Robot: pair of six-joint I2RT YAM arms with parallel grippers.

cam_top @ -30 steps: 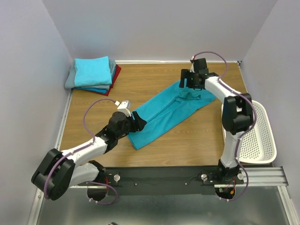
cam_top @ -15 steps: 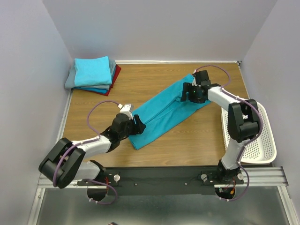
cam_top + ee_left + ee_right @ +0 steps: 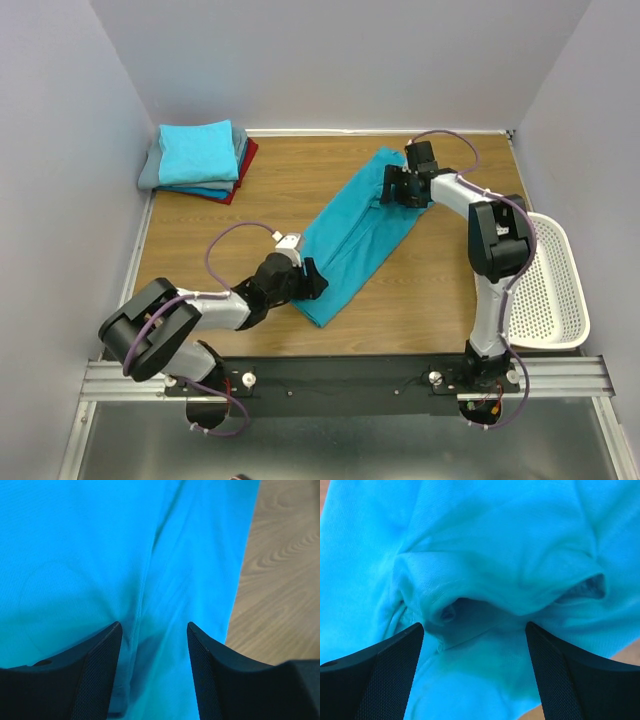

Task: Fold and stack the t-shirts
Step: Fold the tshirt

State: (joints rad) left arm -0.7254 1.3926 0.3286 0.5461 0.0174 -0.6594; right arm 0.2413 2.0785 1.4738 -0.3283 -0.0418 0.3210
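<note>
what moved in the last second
The teal t-shirt swung to a steeper angle. Its near end slid right and toward the arm bases along with the left pincer, and its far end shifted left and back under the right pincer. The folded stack and the basket stayed put.

The teal-blue t-shirt (image 3: 100, 555) fills the view from 9 to 1 o'clock, with a crease running from 12 toward 6. The left tool (image 3: 154, 626) sits at 6 o'clock, its fingers (image 3: 100, 670) spread apart over the cloth. Wooden bench (image 3: 280, 580) shows at 3 o'clock.
</note>
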